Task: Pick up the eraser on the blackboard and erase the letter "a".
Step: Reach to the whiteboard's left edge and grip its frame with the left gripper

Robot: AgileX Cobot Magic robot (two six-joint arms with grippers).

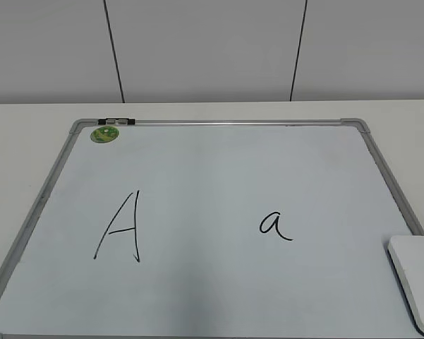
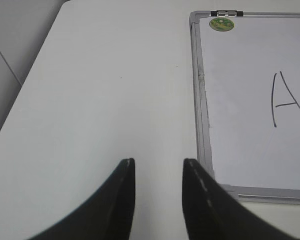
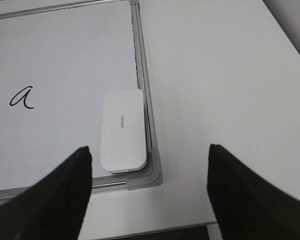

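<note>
Both the left hand (image 2: pixel 158 200) and right hand (image 3: pixel 149 195) have plain black, tapering fingers.

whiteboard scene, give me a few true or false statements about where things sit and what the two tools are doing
1. The eraser lies in the board's near right corner, against the frame. True.
2. The right tool is shut on the eraser. False: its jaws stand wide apart, nothing between them.
3. The letter "a" is unerased, to the right of the capital "A" in the exterior view. True.
4. The green magnet sits beside the eraser. False: it is in the far left corner of the whiteboard.
5. The left tool hovers over the capital "A". False: it is over bare table, off the board's left edge.
</note>
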